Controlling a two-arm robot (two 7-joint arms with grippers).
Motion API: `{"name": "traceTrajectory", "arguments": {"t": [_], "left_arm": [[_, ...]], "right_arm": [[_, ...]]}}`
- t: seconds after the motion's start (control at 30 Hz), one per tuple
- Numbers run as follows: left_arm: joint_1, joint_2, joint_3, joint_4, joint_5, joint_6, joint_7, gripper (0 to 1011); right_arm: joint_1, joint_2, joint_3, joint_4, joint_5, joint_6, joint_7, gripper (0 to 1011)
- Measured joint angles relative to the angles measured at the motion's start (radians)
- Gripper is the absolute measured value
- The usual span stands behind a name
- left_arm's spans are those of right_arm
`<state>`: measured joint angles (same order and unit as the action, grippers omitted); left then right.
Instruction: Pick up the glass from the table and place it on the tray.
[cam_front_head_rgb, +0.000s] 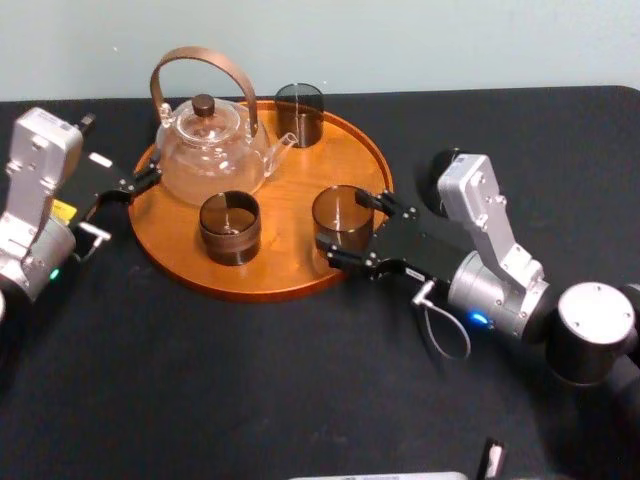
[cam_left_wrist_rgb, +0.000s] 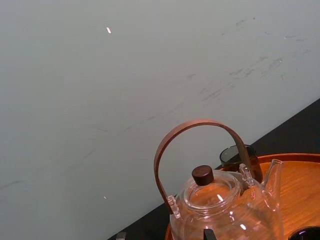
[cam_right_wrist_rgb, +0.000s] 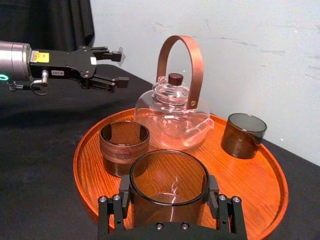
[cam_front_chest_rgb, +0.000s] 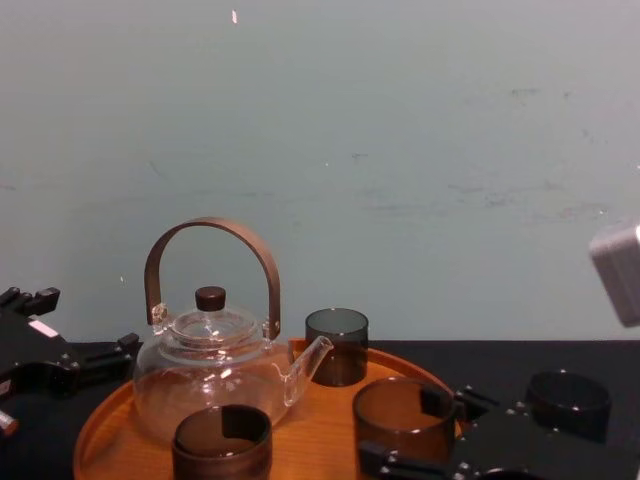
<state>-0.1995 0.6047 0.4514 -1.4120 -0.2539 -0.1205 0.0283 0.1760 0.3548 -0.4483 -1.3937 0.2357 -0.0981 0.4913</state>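
A smoky brown glass (cam_front_head_rgb: 342, 222) stands upright between the fingers of my right gripper (cam_front_head_rgb: 352, 232), over the front right part of the round wooden tray (cam_front_head_rgb: 268, 290) on the black table (cam_front_head_rgb: 280, 390). In the right wrist view the pads (cam_right_wrist_rgb: 123, 189) press both sides of the glass (cam_right_wrist_rgb: 169, 186). I cannot tell whether its base touches the tray. The chest view shows the same glass (cam_front_chest_rgb: 398, 415) just inside the tray's right edge. My left gripper (cam_front_head_rgb: 143, 182) is open and holds nothing at the tray's left rim, beside the teapot.
A glass teapot (cam_front_head_rgb: 210, 150) with a brown arched handle stands at the back left of the tray. A dark glass (cam_front_head_rgb: 230, 228) sits at the tray's front and another (cam_front_head_rgb: 299, 114) at its back. A cable loop (cam_front_head_rgb: 447, 335) hangs at my right wrist.
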Motion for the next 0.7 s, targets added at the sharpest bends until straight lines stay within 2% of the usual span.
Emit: {"name": "traceTrajectory", "arguments": {"t": [0.43,0.7], "left_arm": [[0.000,0.000,0.000,0.000,0.000,0.000,0.000,1001],[0.000,0.000,0.000,0.000,0.000,0.000,0.000,1001]], "right_arm": [[0.077,-0.041,-0.039,0.109,-0.015,-0.055,0.030,904],[0.111,-0.059,-0.048,0.157,-0.021,-0.069,0.036,904]]}}
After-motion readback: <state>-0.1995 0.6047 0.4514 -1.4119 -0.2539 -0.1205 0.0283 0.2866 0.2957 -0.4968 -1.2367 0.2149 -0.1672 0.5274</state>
